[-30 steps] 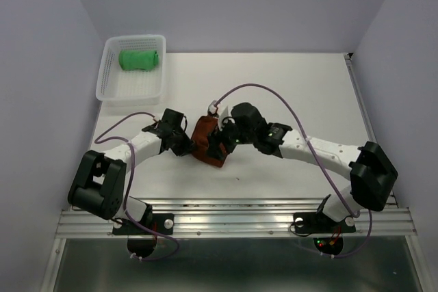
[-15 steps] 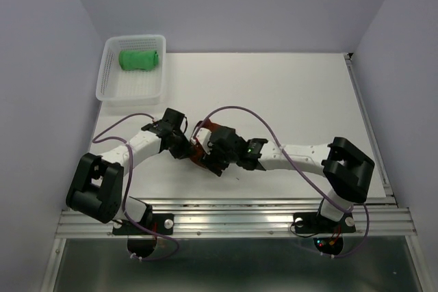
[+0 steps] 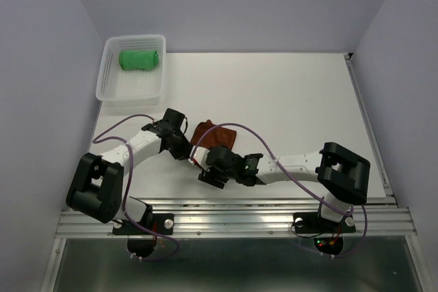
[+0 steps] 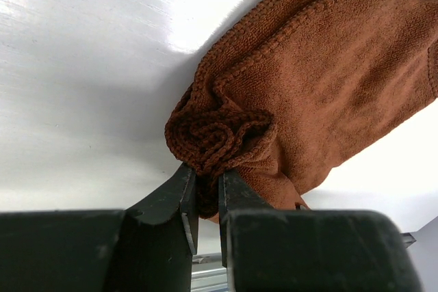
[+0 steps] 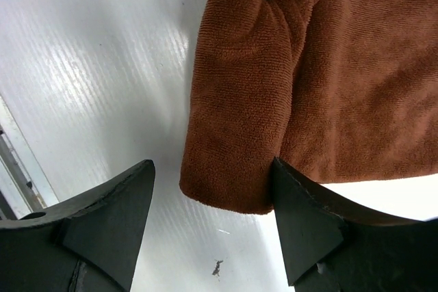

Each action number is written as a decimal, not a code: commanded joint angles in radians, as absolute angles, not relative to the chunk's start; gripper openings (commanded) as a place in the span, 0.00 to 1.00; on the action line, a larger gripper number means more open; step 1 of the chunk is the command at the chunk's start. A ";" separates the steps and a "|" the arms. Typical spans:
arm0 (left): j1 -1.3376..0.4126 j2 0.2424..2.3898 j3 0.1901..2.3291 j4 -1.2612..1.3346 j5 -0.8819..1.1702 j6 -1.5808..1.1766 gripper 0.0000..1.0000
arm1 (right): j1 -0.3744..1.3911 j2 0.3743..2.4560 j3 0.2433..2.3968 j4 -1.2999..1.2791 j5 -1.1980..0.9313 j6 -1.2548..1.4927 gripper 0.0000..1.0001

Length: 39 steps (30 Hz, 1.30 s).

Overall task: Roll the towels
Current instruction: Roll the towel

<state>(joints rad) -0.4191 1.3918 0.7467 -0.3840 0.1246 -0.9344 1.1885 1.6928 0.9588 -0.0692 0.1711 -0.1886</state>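
task status, left to right: at the far left corner of the worktop (image 3: 287, 100) the white mesh basket (image 3: 109, 92) contains the green towel (image 3: 139, 59), which lies as a compact roll against the basket's far wall; this item is judged complete. the rust-brown towel (image 3: 217, 133) lies on the worktop a little in front of the middle, between the two arms, and is not yet rolled: the wrist views show it folded loosely, with one bunched corner and one rounded fold along its side, so roughly half of the task remains. left gripper (image 4: 207, 182): nearly closed, its jaws pinching the bunched corner of the rust-brown towel (image 4: 321, 100); the cloth is crumpled just above the fingertips and the rest of it spreads away across the worktop. right gripper (image 5: 212, 169): jaws spread wide, holding nothing, positioned low over the near corner of the rust-brown towel (image 5: 328, 87), with that corner lying between the two fingers. whether the right-hand finger touches the cloth edge cannot be determined. remaining work, as judged: form the brown towel into a roll.
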 commanded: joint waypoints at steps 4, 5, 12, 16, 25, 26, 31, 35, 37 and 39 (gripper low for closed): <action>-0.422 1.384 0.778 -0.403 0.158 -0.948 0.00 | 1.218 1.732 0.950 0.029 0.307 -0.204 0.69; -0.423 1.384 0.775 -0.403 0.163 -0.951 0.00 | 1.218 1.738 0.950 0.034 0.323 -0.203 0.66; -0.422 1.351 0.769 -0.413 0.164 -0.966 0.04 | 1.218 1.781 0.943 0.083 0.396 -0.167 0.36; -0.422 1.336 0.769 -0.417 0.160 -0.963 0.16 | 1.218 1.787 0.946 0.071 0.387 -0.147 0.03; -0.422 1.220 0.790 -0.452 0.091 -0.962 0.78 | 1.128 1.724 1.006 -0.043 0.166 -0.002 0.01; -0.422 1.203 0.793 -0.459 0.078 -0.959 0.84 | 1.112 1.721 1.014 -0.054 0.099 0.044 0.01; -0.422 1.167 0.788 -0.454 0.066 -0.951 0.88 | 0.999 1.727 1.078 -0.162 -0.147 0.092 0.02; -0.422 1.154 0.772 -0.417 0.080 -0.939 0.91 | 0.865 1.770 1.134 -0.193 -0.409 0.191 0.03; -0.422 1.157 0.767 -0.403 0.086 -0.931 0.91 | 0.827 1.785 1.147 -0.193 -0.487 0.216 0.03; -0.422 1.161 0.759 -0.376 0.103 -0.920 0.93 | 0.778 1.808 1.167 -0.193 -0.589 0.253 0.03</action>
<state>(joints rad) -0.4179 1.1801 0.7589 -0.4244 0.0860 -0.9508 0.8474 1.7767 1.1130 -0.1669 -0.3229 0.1539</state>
